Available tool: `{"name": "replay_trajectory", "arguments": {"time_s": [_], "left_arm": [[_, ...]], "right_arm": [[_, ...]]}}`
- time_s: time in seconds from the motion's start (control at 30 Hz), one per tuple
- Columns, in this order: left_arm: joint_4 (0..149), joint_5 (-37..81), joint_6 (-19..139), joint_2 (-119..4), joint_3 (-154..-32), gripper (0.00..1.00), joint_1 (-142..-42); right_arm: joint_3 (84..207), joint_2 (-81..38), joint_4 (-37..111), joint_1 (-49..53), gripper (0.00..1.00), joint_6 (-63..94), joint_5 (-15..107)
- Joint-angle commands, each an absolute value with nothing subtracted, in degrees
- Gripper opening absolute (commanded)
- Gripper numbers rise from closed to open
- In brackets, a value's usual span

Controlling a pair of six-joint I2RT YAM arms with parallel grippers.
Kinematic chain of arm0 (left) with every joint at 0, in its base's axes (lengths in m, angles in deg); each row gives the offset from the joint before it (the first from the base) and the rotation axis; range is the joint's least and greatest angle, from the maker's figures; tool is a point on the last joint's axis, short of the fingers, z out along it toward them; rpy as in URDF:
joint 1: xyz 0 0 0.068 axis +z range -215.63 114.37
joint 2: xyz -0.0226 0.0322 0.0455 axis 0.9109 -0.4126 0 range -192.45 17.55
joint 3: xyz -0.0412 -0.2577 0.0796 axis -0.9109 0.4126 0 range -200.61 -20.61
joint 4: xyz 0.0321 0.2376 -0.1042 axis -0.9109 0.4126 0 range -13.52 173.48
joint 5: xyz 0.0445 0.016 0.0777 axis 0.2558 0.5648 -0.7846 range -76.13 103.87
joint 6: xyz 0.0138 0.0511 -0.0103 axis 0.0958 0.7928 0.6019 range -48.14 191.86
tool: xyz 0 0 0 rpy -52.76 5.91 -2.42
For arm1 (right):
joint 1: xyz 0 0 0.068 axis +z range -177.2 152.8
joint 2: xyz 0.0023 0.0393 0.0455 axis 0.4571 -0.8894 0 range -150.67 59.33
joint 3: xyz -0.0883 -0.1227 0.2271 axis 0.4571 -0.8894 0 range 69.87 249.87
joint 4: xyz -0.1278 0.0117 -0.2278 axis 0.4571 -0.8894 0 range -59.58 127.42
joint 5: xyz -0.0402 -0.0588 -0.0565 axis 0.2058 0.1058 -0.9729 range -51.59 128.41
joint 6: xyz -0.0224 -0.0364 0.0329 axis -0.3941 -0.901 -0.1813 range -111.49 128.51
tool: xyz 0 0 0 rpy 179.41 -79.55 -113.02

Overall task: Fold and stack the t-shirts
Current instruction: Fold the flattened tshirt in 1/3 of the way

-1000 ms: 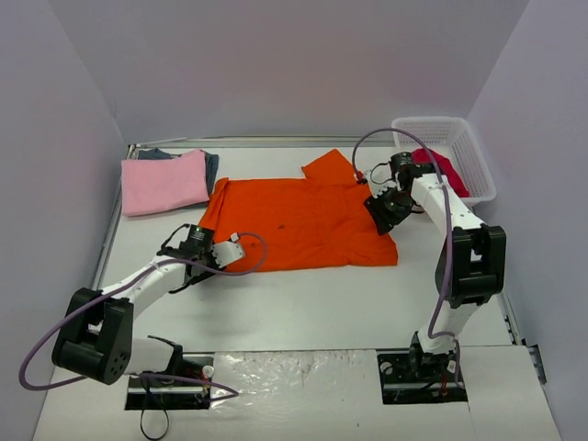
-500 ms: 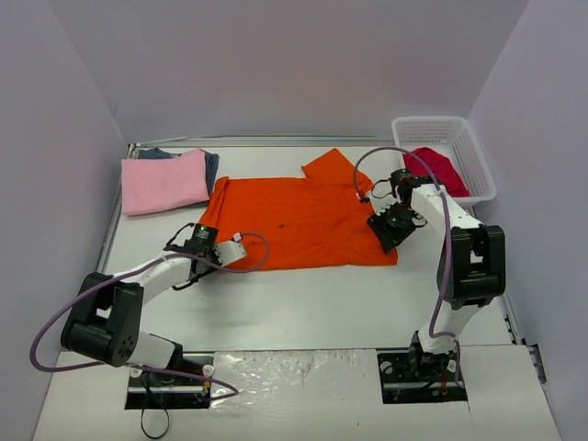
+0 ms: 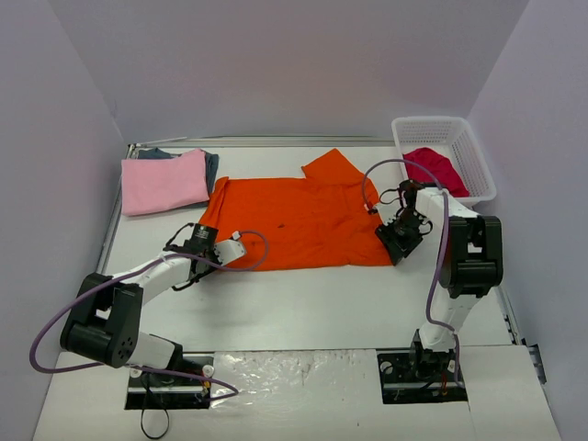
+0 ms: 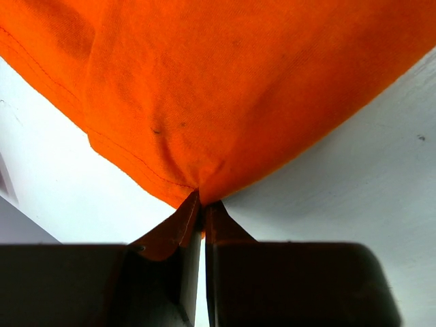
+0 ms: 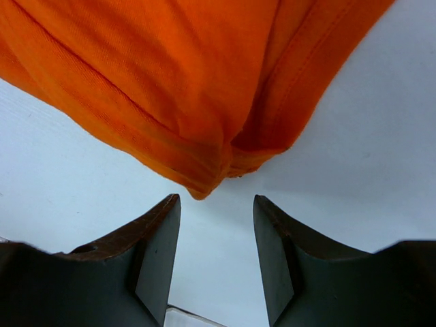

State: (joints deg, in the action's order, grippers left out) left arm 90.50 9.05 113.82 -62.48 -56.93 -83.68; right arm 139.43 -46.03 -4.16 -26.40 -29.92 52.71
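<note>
Where the left gripper clamps shut on the near-left corner of the bright orange cloth t-shirt, the corner's tip is hidden btwn the pads. The right gripper, jaws parted, holds nothing and sits just short of the near-right corner. Shirt lies flat mid white table, long axis left-right, one sleeve twd far edge. Far-left corner: folded light pink t-shirt covers most of dark blue-grey t-shirt. White plastic lattice basket, far-right corner: crumpled crimson red t-shirt.

The left gripper, open a second ago, has been clamped shut on the near-left corner of the orange shirt. The right gripper has been brought from above the shirt's right end down to its near-right corner, which is now framed, untouched, between slightly wider-spread jaws.
</note>
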Motion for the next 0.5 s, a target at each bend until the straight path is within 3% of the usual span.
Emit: {"name": "replay_trajectory", "arguments": {"time_s": [0.0,0.3,0.4,0.47], "left_arm": [[91.69,8.60,112.38,-60.76,-58.58,0.02,-83.74],[91.33,8.78,111.24,-61.90,-59.11,0.02,-83.83],[91.16,8.69,111.06,-62.08,-59.20,0.02,-83.82],[91.16,8.69,110.54,-61.99,-59.37,0.02,-83.74]], "right_arm": [[138.78,-47.02,-7.58,-26.23,0.43,-31.83,53.52],[137.90,-48.95,-8.28,-26.14,0.43,-33.23,55.63],[137.64,-49.39,-8.28,-26.14,0.37,-33.59,56.51],[137.38,-49.66,-8.28,-26.23,0.25,-33.85,57.04]]}}
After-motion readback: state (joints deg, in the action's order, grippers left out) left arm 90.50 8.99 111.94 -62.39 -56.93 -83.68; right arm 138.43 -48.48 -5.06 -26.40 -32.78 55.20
